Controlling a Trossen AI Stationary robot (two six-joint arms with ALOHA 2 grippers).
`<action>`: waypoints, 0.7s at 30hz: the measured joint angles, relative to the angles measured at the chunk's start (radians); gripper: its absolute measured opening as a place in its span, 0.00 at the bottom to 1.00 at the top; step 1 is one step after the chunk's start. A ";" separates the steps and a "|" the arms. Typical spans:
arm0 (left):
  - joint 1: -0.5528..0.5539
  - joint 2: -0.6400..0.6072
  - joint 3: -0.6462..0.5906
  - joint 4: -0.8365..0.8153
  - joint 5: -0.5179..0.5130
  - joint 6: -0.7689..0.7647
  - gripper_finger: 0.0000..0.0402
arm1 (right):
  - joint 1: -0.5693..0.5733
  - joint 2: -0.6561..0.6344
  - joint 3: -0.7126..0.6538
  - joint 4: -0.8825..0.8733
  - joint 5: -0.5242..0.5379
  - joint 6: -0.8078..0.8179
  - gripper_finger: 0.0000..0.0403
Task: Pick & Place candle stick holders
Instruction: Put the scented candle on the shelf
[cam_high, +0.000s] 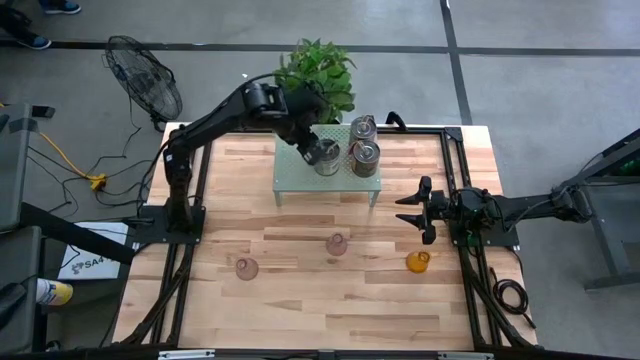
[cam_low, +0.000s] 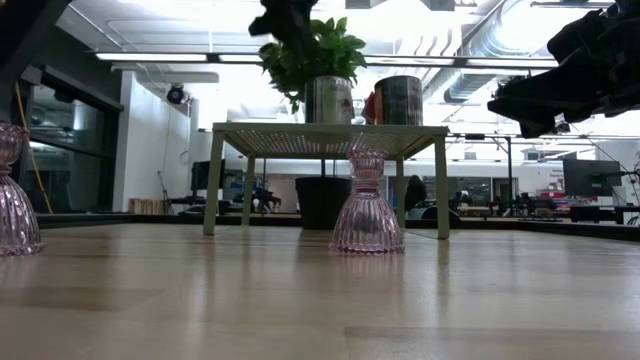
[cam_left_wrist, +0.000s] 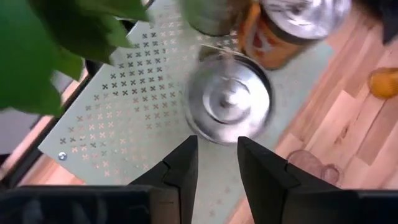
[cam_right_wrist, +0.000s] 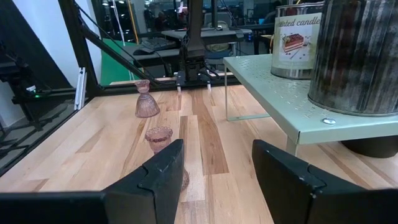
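Three silver-grey candle tins stand on the green perforated shelf (cam_high: 300, 172): one at its middle (cam_high: 327, 160), two toward its right (cam_high: 365, 157) (cam_high: 363, 127). My left gripper (cam_high: 312, 148) hovers just above the middle one (cam_left_wrist: 230, 102), fingers open with a narrow gap (cam_left_wrist: 214, 155), touching nothing. Two pink glass holders (cam_high: 337, 243) (cam_high: 246, 267) and the amber one (cam_high: 418, 261) stand on the wooden table. My right gripper (cam_high: 420, 210) is open and empty above the table's right side, near the amber holder; its wrist view (cam_right_wrist: 214, 168) looks toward the pink holders (cam_right_wrist: 160, 138) (cam_right_wrist: 147, 99).
A potted green plant (cam_high: 318, 68) stands just behind the shelf, and its leaves (cam_left_wrist: 37, 56) reach close to my left gripper. The shelf stands on thin legs (cam_low: 213, 180) at the table's far middle. A black frame (cam_high: 455, 170) borders the table's right side.
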 joint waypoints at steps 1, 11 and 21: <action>-0.019 -0.006 0.000 -0.010 -0.027 -0.001 0.27 | 0.000 0.000 0.000 0.000 0.000 0.001 0.46; -0.222 -0.024 0.000 -0.054 -0.373 -0.065 0.27 | 0.000 0.000 0.000 0.000 0.000 0.001 0.46; -0.347 -0.022 -0.009 -0.120 -0.608 -0.163 0.02 | 0.000 0.000 0.000 0.000 0.000 0.001 0.46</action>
